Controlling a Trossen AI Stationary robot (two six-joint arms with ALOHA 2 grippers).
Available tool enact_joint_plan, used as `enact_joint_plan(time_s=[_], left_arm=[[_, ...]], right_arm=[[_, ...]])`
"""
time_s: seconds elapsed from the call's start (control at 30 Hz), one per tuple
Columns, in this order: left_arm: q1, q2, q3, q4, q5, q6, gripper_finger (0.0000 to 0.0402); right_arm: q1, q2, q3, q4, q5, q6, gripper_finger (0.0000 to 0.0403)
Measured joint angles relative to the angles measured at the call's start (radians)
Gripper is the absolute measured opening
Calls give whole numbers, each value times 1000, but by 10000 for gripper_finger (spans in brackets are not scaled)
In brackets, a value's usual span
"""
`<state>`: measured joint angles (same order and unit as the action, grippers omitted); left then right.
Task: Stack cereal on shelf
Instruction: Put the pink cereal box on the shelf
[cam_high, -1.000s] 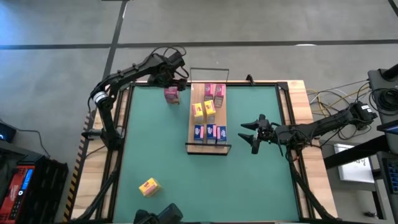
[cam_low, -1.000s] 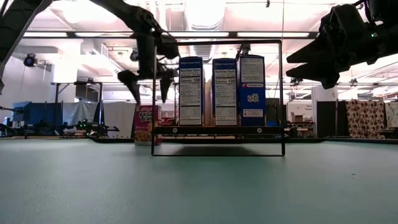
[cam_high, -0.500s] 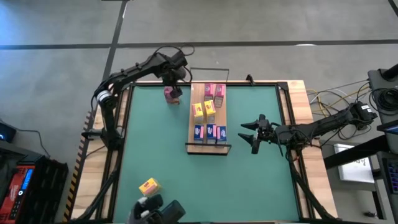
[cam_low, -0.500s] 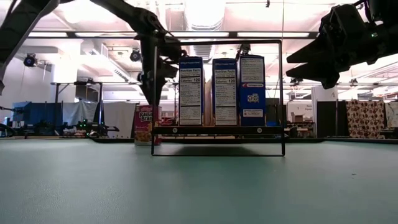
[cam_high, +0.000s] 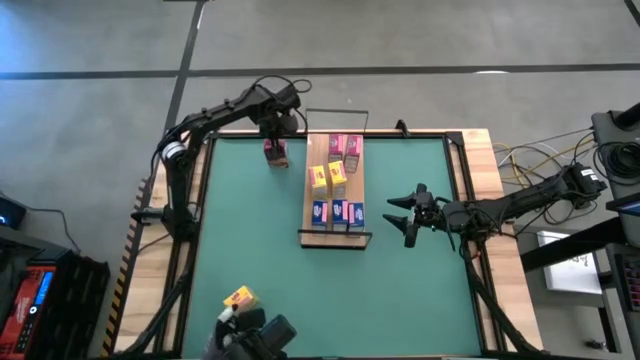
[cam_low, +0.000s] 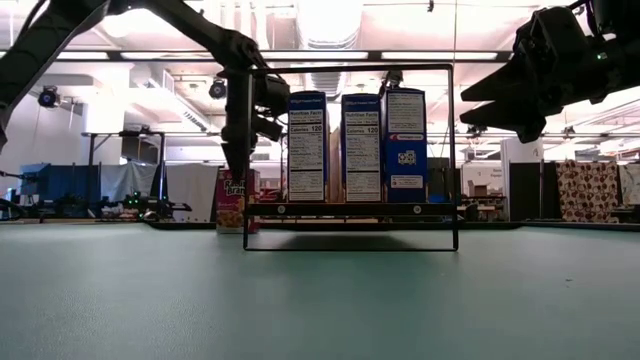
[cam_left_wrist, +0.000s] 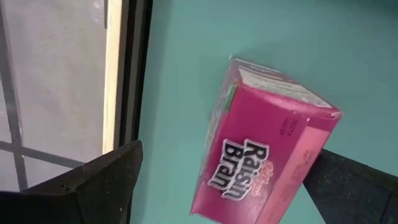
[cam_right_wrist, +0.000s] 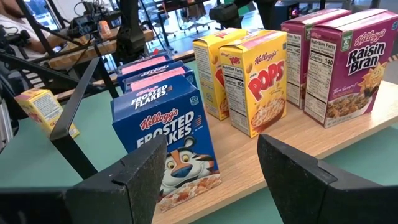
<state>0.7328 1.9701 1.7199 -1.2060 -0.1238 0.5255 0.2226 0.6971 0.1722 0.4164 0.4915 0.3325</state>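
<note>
Yellow box, loose (cam_high: 238, 297): one small yellow cereal box, lower left of the high view, on the green bench (cam_high: 250, 220), well apart from the shelf.
Left gripper (cam_high: 276, 142): upper left of the high view, directly over the loose pink box; fingers spread wide, one on each side of the box, not closed on it.
Pink box, loose (cam_high: 275, 152): one magenta box printed "Raisin Bran", on the bench just left of the shelf's far end.
Shelf (cam_high: 318, 234): long light-wood board with thin black wire rails at its short ends, centre of the high view.
Cereal on shelf, counted: three blue boxes (cam_high: 337, 212) at the near end, two yellow boxes (cam_high: 329, 177) in the middle, two pink boxes (cam_high: 346, 147) at the far end; seven in all, standing upright.
Right gripper (cam_high: 401, 217): right of centre in the high view, beside the shelf's near end, clear of the boxes; fingers part-open, holding nothing.
View differences: the low view shows the loose pink box and, on the shelf, only the three blue boxes (cam_low: 357, 143), narrow sides with nutrition panels, hiding the rows behind; the right wrist view reads the fronts, "Frosted Flakes" (cam_right_wrist: 166, 140), "Pops" (cam_right_wrist: 262, 80), "Raisin Bran" (cam_right_wrist: 353, 65); the left wrist view shows the loose pink box (cam_left_wrist: 263, 144) lying between that arm's fingers (cam_left_wrist: 99, 183).
</note>
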Motion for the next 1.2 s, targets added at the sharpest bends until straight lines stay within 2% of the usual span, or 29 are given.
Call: enact_joint_plan(time_s=[0.2,0.5,0.97,1.2], left_arm=[[2,-1,0,-11,2,-1,381],[4,-2,0,-6,7,-46,289],[4,-2,0,-6,88,-127,199],[4,-2,0,-6,92,-281,144]], right_arm=[[0,0,0,0,0,0,240],[0,0,0,0,0,0,240],[0,0,0,0,0,0,240],[0,0,0,0,0,0,240]])
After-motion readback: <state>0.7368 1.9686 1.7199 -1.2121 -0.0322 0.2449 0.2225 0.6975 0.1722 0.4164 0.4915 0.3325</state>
